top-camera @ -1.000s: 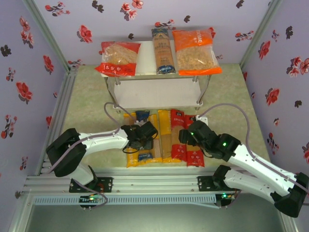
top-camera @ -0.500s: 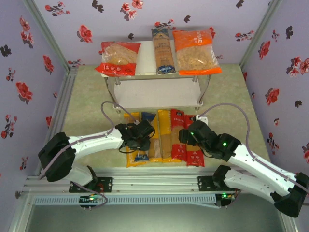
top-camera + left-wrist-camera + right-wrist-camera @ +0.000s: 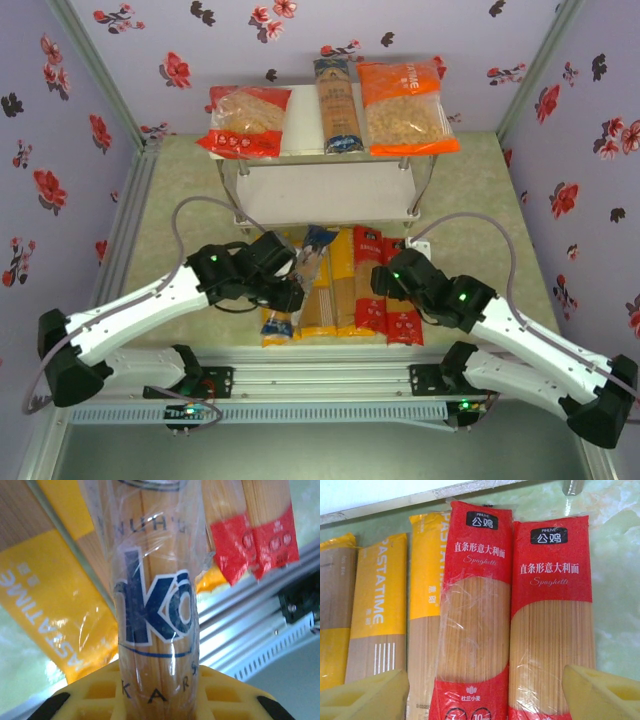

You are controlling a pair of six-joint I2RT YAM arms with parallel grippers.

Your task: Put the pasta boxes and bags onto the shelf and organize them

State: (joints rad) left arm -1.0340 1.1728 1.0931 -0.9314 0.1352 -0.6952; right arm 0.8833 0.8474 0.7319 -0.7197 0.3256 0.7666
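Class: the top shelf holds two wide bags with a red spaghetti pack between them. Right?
No. The spaghetti pack between the red-ended bag and the orange bag on the top shelf is blue, not red; the top external view shows it.

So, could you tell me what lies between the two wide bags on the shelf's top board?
A long blue spaghetti pack, between the red-ended bag and the orange bag, in the top view.

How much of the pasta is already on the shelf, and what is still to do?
Done: the red-ended bag, a blue spaghetti pack and the orange bag lie on the top board of the shelf. In hand: the left gripper is shut on a second blue pack. Left: the yellow packs and red packs on the table, the right gripper open above them.
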